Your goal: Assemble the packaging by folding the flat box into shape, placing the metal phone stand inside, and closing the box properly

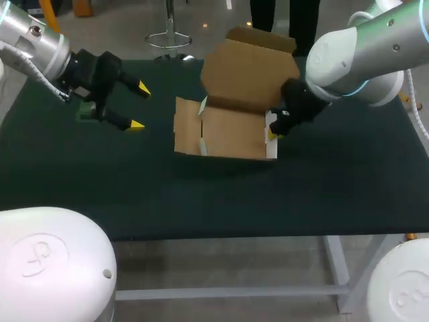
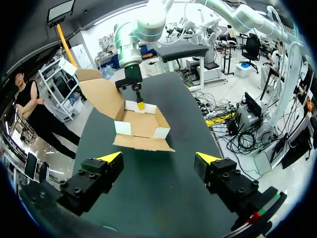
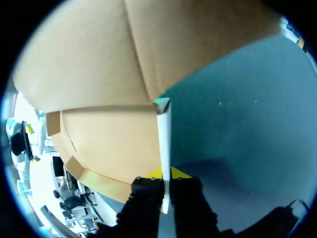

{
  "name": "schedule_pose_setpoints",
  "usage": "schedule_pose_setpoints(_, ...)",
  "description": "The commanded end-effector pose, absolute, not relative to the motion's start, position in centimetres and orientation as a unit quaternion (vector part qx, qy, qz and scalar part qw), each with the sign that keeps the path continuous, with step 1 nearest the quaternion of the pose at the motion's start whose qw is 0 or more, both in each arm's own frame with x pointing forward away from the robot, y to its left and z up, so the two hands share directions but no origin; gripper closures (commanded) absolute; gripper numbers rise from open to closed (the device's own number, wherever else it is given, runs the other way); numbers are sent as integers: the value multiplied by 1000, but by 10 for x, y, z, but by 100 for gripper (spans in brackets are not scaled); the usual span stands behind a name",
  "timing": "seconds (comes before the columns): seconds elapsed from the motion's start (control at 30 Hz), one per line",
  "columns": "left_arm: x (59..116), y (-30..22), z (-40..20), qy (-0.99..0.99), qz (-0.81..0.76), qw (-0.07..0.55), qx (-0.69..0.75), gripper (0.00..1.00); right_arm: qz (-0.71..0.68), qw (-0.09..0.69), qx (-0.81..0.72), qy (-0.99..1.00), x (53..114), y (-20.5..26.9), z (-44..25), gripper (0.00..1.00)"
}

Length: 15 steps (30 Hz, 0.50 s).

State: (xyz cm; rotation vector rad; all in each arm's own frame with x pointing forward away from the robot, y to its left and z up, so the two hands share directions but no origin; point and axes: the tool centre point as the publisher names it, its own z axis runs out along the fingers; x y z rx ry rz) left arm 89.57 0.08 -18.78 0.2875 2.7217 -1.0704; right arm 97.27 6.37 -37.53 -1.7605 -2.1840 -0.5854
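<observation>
The brown cardboard box (image 1: 224, 131) stands folded in the middle of the table with its lid (image 1: 249, 67) raised at the far side. My right gripper (image 1: 273, 133) is shut on the box's right side wall; in the right wrist view that wall's white edge (image 3: 163, 144) runs between its yellow tips (image 3: 166, 174). My left gripper (image 1: 139, 106) hovers left of the box, open and holding nothing. From the left wrist the box (image 2: 141, 128) lies ahead of the open gripper (image 2: 159, 157), with the right gripper (image 2: 140, 103) at its far wall. No phone stand is seen.
A small pale green object (image 1: 87, 109) lies on the dark table (image 1: 214, 201) behind my left gripper, mostly hidden by it. The box's left side flap (image 2: 143, 144) sticks out towards the left gripper.
</observation>
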Motion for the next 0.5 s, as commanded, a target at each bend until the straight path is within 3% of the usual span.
schedule_pose_setpoints(0.03,901,1,-193,923,-358,85,108,0,-124,136,-624,-759,967,66,-373,100)
schedule_pose_setpoints(0.5,903,4,-203,935,-330,87,102,0,-36,124,-681,-721,935,56,-377,100)
